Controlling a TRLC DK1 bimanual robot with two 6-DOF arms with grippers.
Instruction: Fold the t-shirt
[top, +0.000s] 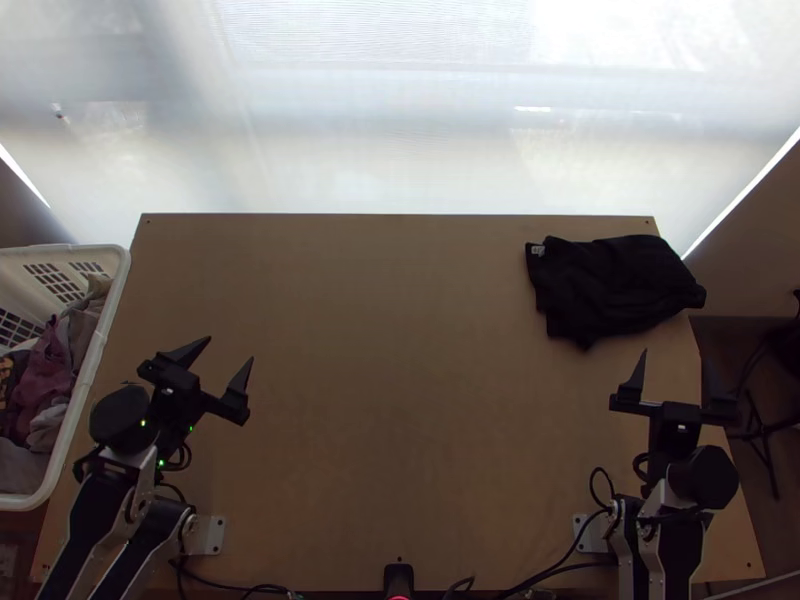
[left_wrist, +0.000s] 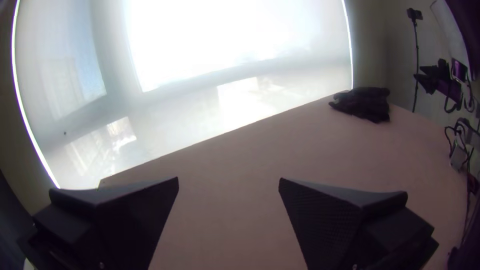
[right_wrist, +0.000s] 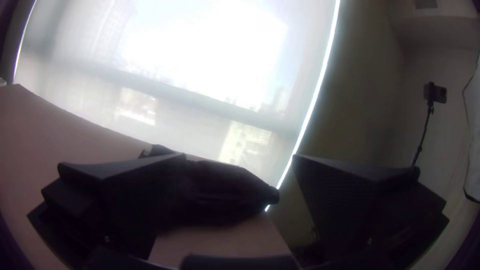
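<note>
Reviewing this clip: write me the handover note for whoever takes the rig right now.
Left end effector: open, empty, at the near left of the table.
Right end effector: open, empty, at the near right, short of the shirt.
Black t-shirt: compact, uneven heap at the far right corner.
Done: unclear; I can't tell whether this heap is a finished fold.
Left: inspect it; if unfinished, probably spread and fold it mid-table.

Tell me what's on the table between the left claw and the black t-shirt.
Just bare wood: in the top view, the table has nothing lying between the left claw and the black t-shirt.
</note>
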